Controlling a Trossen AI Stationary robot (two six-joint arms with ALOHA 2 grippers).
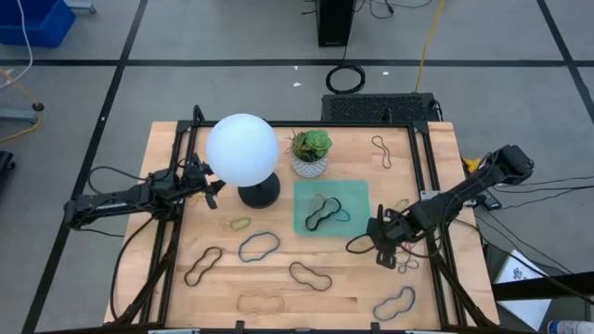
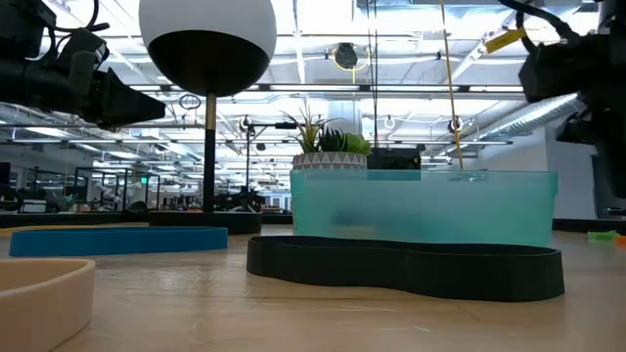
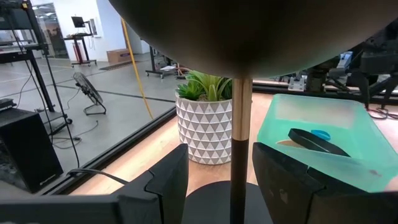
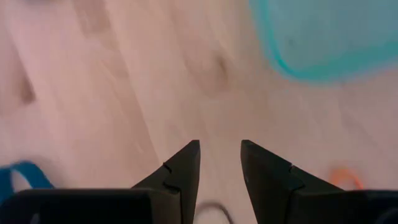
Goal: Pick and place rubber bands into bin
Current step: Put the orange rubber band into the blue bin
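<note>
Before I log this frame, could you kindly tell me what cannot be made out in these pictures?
- Bin contents: low view, only a dark smear through its frosted wall.
- Lamp globe: left wrist view, cut off by the top edge.
- Table around the right end effector: right wrist view, blurred; band colours barely readable.
- Band beside the right arm: high view, too small to tell colour.

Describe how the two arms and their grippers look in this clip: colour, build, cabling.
Both arms are dark, slim and jointed. The left gripper and right gripper each end in two black, wedge-shaped fingers. Black cables loop alongside both arms. A yellow patch sits beside the right arm's upper joint.
</note>
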